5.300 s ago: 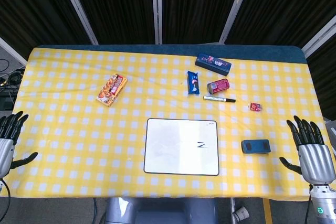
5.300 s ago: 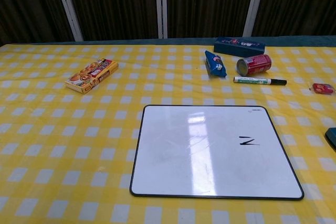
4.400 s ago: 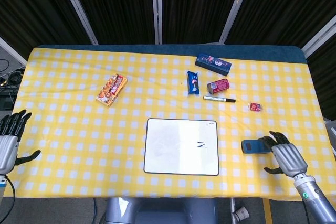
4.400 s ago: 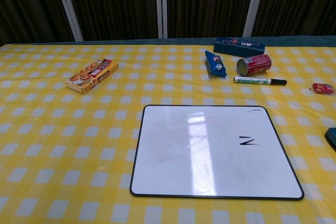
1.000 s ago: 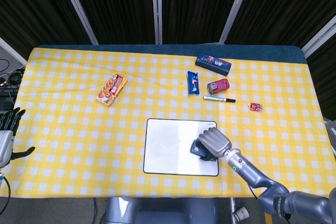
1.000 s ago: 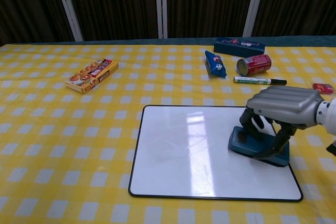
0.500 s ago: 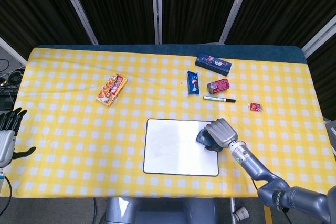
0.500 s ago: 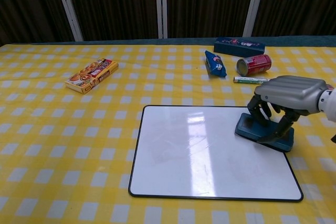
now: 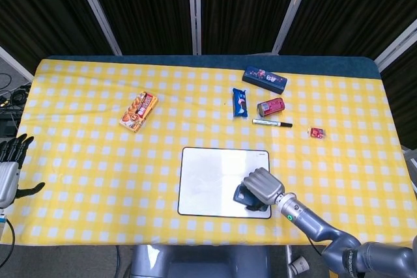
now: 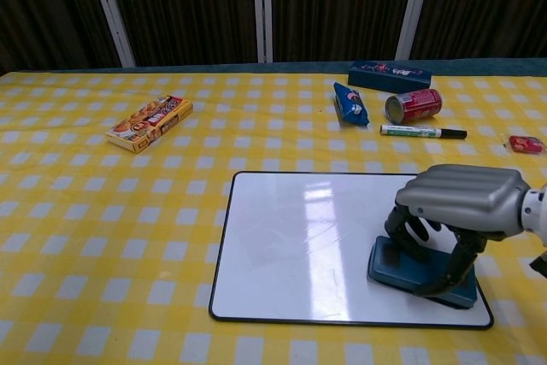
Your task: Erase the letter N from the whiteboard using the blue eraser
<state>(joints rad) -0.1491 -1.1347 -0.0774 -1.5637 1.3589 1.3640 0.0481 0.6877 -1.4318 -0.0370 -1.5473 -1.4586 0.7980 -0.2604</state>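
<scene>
- My right hand (image 10: 461, 198) sat in the lower right of the chest view, fingers curled down and clamped on the blue eraser (image 10: 420, 273).
- In the head view the same right hand (image 9: 262, 187) showed low and right of center, with the blue eraser (image 9: 244, 196) peeking out at its left side.
- I held the eraser flat against the whiteboard (image 10: 299, 245), in the board's lower right corner, close to its bottom edge.
- The board surface I could see around my hand was white and glossy, with no letter visible; the part under my hand and the eraser was hidden.
- In the head view the whiteboard (image 9: 208, 180) lay at the lower center of the yellow checked tablecloth (image 9: 85, 154).
- My left hand (image 9: 9, 164) hung at the far left edge of the head view, above the cloth's left edge, fingers spread apart and holding nothing.
- Above the board, toward the upper right, lay a marker (image 10: 423, 132), a red can (image 10: 414, 105) on its side, a blue snack packet (image 10: 349, 103) and a dark blue box (image 10: 389, 75).
- A small red item (image 10: 525, 144) lay at the right edge.
- An orange snack box (image 10: 149, 122) lay in the upper left.
</scene>
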